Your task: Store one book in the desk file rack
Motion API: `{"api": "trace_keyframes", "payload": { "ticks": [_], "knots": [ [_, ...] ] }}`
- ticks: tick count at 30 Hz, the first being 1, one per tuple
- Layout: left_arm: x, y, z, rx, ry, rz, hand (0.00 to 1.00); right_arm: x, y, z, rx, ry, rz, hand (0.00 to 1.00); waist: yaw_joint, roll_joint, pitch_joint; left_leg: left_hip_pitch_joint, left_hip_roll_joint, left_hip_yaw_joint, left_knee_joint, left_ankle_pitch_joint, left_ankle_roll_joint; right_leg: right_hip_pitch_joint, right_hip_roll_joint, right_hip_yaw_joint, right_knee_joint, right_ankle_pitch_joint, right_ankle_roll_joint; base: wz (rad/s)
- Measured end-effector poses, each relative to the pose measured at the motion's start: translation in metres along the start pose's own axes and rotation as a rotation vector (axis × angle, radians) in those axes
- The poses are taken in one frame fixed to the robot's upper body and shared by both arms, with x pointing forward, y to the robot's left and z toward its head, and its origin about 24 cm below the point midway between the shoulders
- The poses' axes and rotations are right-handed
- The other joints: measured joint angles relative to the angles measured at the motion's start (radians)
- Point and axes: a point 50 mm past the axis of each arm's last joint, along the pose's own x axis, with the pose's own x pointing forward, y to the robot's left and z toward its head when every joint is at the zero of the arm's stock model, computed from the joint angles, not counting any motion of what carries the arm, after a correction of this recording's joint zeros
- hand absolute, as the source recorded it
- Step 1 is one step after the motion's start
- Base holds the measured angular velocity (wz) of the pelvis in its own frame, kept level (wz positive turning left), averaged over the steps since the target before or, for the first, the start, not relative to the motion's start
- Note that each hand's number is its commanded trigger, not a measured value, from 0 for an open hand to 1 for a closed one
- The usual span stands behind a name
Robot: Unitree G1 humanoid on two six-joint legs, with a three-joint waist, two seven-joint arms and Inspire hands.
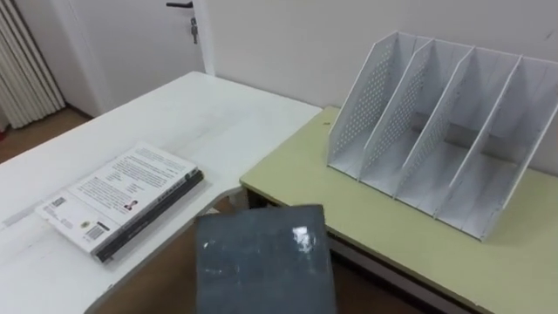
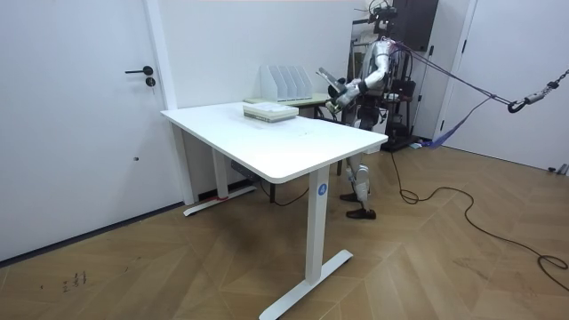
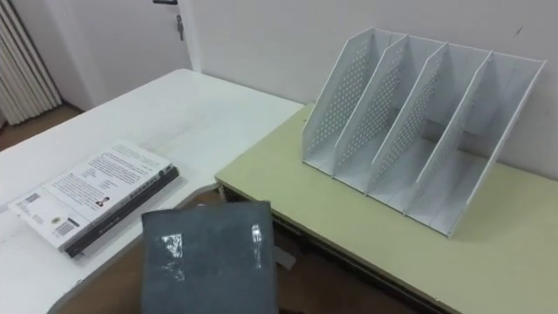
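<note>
Where it shows, right hand bears the book (image 1: 261, 262).

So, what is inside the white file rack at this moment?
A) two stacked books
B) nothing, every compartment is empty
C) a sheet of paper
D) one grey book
B: every compartment of the file rack on the green desk is empty. The grey book is up in the air, outside the rack, and the other books lie on the white table.
</note>
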Motion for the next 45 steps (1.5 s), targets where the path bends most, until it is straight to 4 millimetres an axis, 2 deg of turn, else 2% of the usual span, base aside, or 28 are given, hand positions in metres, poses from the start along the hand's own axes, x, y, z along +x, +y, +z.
{"api": "trace_keyframes", "payload": {
  "ticks": [3,6,7,11,15,20,25,29,33,35,39,41,45],
  "knots": [
    [-0.011,0.012,-0.018,0.036,0.099,0.136,0.00,-0.001,-0.004,0.028,-0.119,-0.069,-0.053,1.00,-0.028,-0.010,0.0049,0.016,0.001,-0.003,-0.008,0.000,0.000,0.015,0.004,-0.003,-0.017,0.006,0.000,0.01],
    [-0.016,0.019,-0.039,0.073,0.191,0.248,0.00,-0.005,-0.007,0.055,-0.232,-0.156,-0.119,1.00,-0.046,-0.011,0.0033,0.024,0.003,0.000,-0.017,-0.001,-0.001,0.031,0.010,-0.003,-0.037,0.014,-0.001,-0.03],
    [-0.017,0.021,-0.047,0.095,0.222,0.286,0.00,-0.008,-0.007,0.066,-0.294,-0.187,-0.152,1.00,-0.056,-0.012,0.0052,0.031,0.002,0.000,-0.018,0.000,-0.002,0.033,0.010,-0.002,-0.038,0.014,-0.001,-0.04],
    [-0.019,0.027,-0.074,0.064,0.224,0.427,0.00,-0.019,-0.006,0.103,-0.498,-0.292,-0.300,1.00,-0.075,-0.014,0.0065,0.054,0.002,0.000,-0.042,0.001,-0.003,0.048,0.017,0.001,-0.056,0.015,0.001,-0.05],
    [-0.017,0.032,-0.093,0.040,0.219,0.550,0.00,-0.019,-0.004,0.123,-0.625,-0.376,-0.405,1.00,-0.082,-0.020,0.0067,0.057,0.005,0.000,-0.049,0.001,-0.003,0.052,0.024,0.006,-0.081,0.023,0.001,-0.06],
    [-0.013,0.033,-0.110,-0.003,0.169,0.645,0.00,-0.010,0.009,0.147,-0.754,-0.491,-0.503,1.00,-0.085,-0.032,0.0056,0.057,0.005,0.010,-0.051,0.001,-0.003,0.048,0.032,0.021,-0.088,0.025,0.003,-0.10],
    [-0.023,0.037,-0.131,-0.036,0.200,0.778,0.00,-0.016,0.022,0.161,-0.868,-0.589,-0.603,1.00,-0.087,-0.044,0.0066,0.057,0.007,0.005,-0.052,0.001,-0.003,0.066,0.026,0.005,-0.113,0.028,0.003,0.09],
    [-0.024,0.037,-0.143,-0.076,0.209,0.864,0.00,-0.019,0.032,0.184,-1.015,-0.680,-0.740,1.00,-0.083,-0.043,0.0070,0.054,0.007,0.007,-0.052,0.001,-0.003,0.071,0.030,0.003,-0.130,0.035,0.007,0.03],
    [-0.027,0.037,-0.153,-0.121,0.196,0.931,0.00,-0.031,0.036,0.194,-1.022,-0.831,-0.861,1.00,-0.068,-0.046,0.0051,0.054,0.009,0.007,-0.053,0.001,-0.003,0.081,0.031,-0.001,-0.148,0.042,0.008,0.04],
    [-0.031,0.036,-0.159,-0.138,0.207,0.962,0.00,-0.041,0.037,0.199,-1.036,-0.908,-0.979,1.00,-0.061,-0.047,0.0031,0.052,0.009,0.006,-0.055,0.001,-0.003,0.084,0.032,-0.004,-0.155,0.045,0.009,0.05],
    [-0.034,0.035,-0.161,-0.137,0.214,0.993,0.00,-0.043,0.033,0.214,-0.990,-0.984,-1.067,1.00,-0.064,-0.053,0.0007,0.049,0.009,-0.005,-0.055,0.001,-0.003,0.085,0.029,-0.018,-0.154,0.045,0.009,0.09],
    [-0.035,0.036,-0.160,-0.125,0.221,1.013,0.00,-0.044,0.029,0.225,-0.939,-1.031,-1.129,1.00,-0.062,-0.060,-0.0037,0.047,0.010,-0.007,-0.055,0.002,-0.002,0.085,0.028,-0.025,-0.155,0.046,0.008,0.07],
    [-0.038,0.033,-0.168,-0.158,0.210,1.053,0.00,-0.049,0.041,0.244,-0.909,-1.157,-1.169,1.00,-0.060,-0.060,-0.0040,0.046,0.009,-0.009,-0.054,0.002,-0.002,0.084,0.028,-0.026,-0.156,0.046,0.008,0.01]
  ]
}}
